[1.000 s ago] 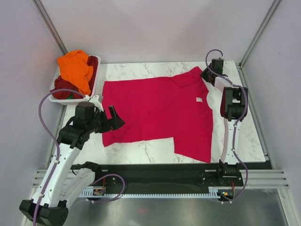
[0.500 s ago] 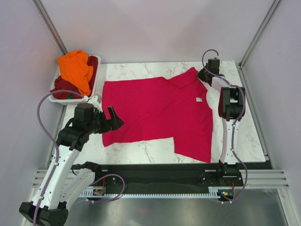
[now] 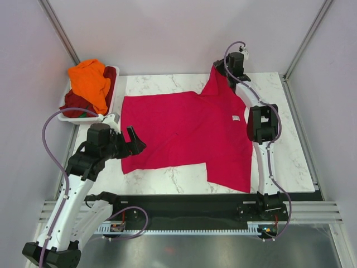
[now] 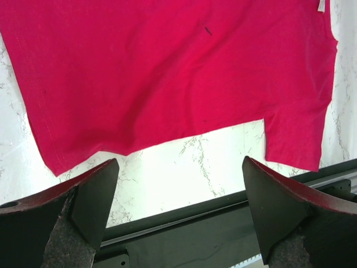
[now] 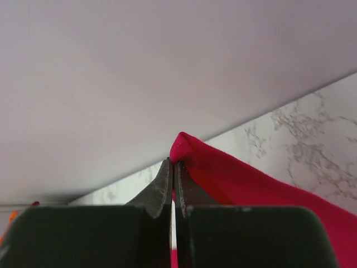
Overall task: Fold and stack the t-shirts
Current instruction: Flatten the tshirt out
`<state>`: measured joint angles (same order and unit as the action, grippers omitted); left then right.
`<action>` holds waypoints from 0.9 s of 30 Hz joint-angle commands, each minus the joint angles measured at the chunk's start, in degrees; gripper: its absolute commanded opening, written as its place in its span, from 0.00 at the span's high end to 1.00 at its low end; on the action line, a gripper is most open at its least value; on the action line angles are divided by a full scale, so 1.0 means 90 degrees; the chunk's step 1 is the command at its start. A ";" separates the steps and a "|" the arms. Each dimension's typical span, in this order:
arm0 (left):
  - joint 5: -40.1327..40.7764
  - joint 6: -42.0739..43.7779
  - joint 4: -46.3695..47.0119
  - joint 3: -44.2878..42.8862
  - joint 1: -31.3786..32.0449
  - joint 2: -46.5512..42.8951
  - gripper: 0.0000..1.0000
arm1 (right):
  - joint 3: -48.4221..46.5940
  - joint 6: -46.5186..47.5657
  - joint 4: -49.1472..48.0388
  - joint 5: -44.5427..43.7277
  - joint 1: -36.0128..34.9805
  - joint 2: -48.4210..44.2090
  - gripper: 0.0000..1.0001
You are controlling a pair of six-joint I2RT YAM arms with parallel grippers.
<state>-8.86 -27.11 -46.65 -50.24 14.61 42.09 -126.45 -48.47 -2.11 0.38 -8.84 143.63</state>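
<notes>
A crimson-pink t-shirt [image 3: 189, 131] lies spread on the marble table, its white neck label [image 3: 236, 118] showing. My right gripper [image 3: 218, 69] is shut on the shirt's far sleeve corner [image 5: 187, 146] and holds it lifted at the table's back edge. The left gripper [image 3: 134, 144] hovers wide open at the shirt's near left hem corner [image 4: 56, 162], nothing between its fingers [image 4: 92, 195]. An orange t-shirt [image 3: 89, 81] lies on a dark maroon one [image 3: 75, 103] in the basket.
The white plastic basket [image 3: 114, 92] stands at the back left, on the marble top [image 3: 284, 151]. A black rail [image 3: 184, 204] runs along the near table edge. Grey walls with metal posts close in the back and sides.
The right gripper shut on the sleeve corner, then carried it up and to the left along the back edge. The left arm barely moved.
</notes>
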 commanded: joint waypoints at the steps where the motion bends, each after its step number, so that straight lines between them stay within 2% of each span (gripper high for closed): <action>1: 0.0116 0.0063 0.0047 0.0006 0.0007 -0.0047 0.00 | -0.0955 -0.0697 -0.0664 -0.0530 -0.0043 0.0766 1.00; 4: 0.0125 0.0063 0.0057 0.0006 -0.0002 -0.0047 0.00 | -0.1262 -0.1165 -0.0820 -0.1066 -0.0092 0.1130 1.00; 8: 0.0135 0.0044 0.0047 0.0016 -0.0002 -0.0037 0.00 | -0.0775 -0.1615 -0.0732 -0.2199 -0.0102 0.1004 1.00; 11: 0.0155 0.0044 0.0057 0.0016 -0.0002 -0.0037 0.00 | -0.0696 -0.1598 -0.0538 -0.2795 -0.0092 0.1004 0.94; 12: 0.0174 0.0034 0.0057 0.0016 -0.0002 -0.0037 0.00 | -0.0715 -0.1558 -0.0498 -0.2903 -0.0092 0.1013 0.89; 13: 0.0174 0.0034 0.0057 0.0016 0.0007 -0.0037 0.00 | -0.0715 -0.1519 -0.0479 -0.3107 -0.0082 0.1013 0.75; 15: 0.0164 0.0034 0.0057 0.0016 -0.0002 -0.0018 0.00 | -0.0735 -0.1490 -0.0469 -0.3196 0.0015 0.1013 0.64; 18: 0.0164 0.0034 0.0047 0.0006 -0.0002 -0.0018 0.00 | -0.0939 -0.1383 -0.0556 -0.3090 0.0201 0.1120 0.41; 19: 0.0164 0.0034 0.0047 0.0016 -0.0002 -0.0018 0.00 | -0.1278 -0.1286 -0.0586 -0.3031 0.0259 0.1276 0.18; 20: 0.0164 0.0034 0.0047 0.0016 -0.0002 -0.0028 0.00 | -0.1456 -0.1178 -0.0615 -0.2895 0.0356 0.1354 0.12; 23: 0.0155 0.0044 0.0066 0.0016 -0.0002 -0.0076 0.00 | -0.1634 -0.1001 -0.0606 -0.2583 0.0610 0.1278 0.10; 26: 0.0203 0.0034 0.0067 0.0025 0.0007 -0.0135 0.00 | -0.0465 -0.0758 -0.0654 -0.2065 0.0670 0.0391 0.10; 27: 0.0223 0.0024 0.0057 0.0025 -0.0002 -0.0135 0.00 | 0.0264 -0.0632 -0.0683 -0.1861 0.0641 0.0127 0.11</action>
<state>-7.60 -27.14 -46.65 -50.24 14.61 41.80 -132.49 -57.69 -6.79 -21.10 -3.44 152.90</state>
